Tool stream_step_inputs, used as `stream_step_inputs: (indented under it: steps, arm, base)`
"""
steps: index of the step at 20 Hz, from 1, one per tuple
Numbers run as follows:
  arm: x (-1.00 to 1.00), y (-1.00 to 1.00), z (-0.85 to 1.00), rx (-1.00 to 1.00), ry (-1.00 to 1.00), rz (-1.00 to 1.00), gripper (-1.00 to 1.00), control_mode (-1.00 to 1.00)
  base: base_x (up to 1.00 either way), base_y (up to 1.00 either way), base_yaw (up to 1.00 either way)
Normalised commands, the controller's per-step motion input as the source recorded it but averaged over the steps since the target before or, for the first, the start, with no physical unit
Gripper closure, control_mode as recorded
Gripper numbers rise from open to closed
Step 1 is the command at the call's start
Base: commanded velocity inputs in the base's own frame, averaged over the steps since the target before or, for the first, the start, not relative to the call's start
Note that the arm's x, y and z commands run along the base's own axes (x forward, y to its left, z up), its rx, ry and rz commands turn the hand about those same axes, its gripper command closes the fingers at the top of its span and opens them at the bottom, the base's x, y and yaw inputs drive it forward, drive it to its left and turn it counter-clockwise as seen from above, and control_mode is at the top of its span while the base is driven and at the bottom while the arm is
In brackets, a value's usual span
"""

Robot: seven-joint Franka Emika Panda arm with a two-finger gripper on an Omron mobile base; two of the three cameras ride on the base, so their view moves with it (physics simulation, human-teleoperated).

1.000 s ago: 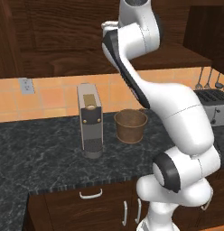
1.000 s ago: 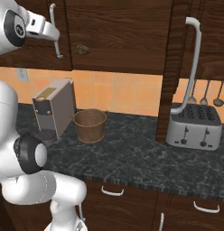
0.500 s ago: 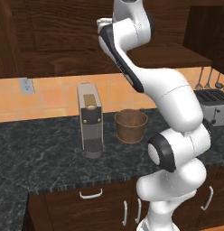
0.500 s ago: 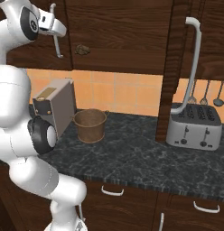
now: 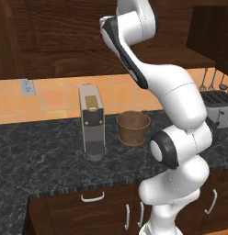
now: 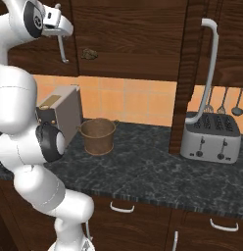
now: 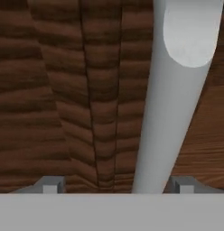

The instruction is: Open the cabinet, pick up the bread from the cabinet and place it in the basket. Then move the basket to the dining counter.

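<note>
The dark wood cabinet [image 6: 133, 29] hangs above the counter. Its right door [image 6: 184, 73] stands swung out, edge-on, with a long silver handle [image 6: 210, 63]. A small brown bread [image 6: 89, 53] lies low inside the cabinet. My gripper [image 6: 59, 30] is up at the top of the left door's silver handle [image 6: 61, 49]. In the hand view the gripper [image 7: 116, 186] is open, with that handle [image 7: 168, 113] running between the tips, close to the right one. The round woven basket [image 5: 133, 127] [image 6: 98, 135] stands empty on the black counter. The dining counter is out of view.
A grey coffee machine [image 5: 91, 121] stands left of the basket. A silver toaster [image 6: 211, 139] sits at the right, under the open door, with utensils [image 6: 222, 102] hanging on the orange tiled wall behind. The black speckled counter [image 6: 143, 171] runs along the lower cabinets.
The arm's elbow and lower links have swung over while the hand has stayed at the left door's handle. The jaws have narrowed a little.
</note>
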Motion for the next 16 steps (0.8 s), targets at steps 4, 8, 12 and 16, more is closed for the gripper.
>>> stream_step_inputs:
  steps: [4,8,12,16]
  arm:
    - [0.27,-0.45,-0.04,0.01,-0.14,0.14,-1.0,-1.0]
    - [0.14,-0.18,-0.22,0.0,-0.28,0.12,-1.0,-1.0]
    - [0.03,0.0,0.0,0.0,-0.16,0.05,1.0,-1.0]
    - [0.04,0.0,0.0,0.0,-0.16,0.05,1.0,-1.0]
  base:
    - [0.0,0.0,0.0]
    - [0.0,0.0,0.0]
    - [0.0,0.0,0.0]
    - [0.0,0.0,0.0]
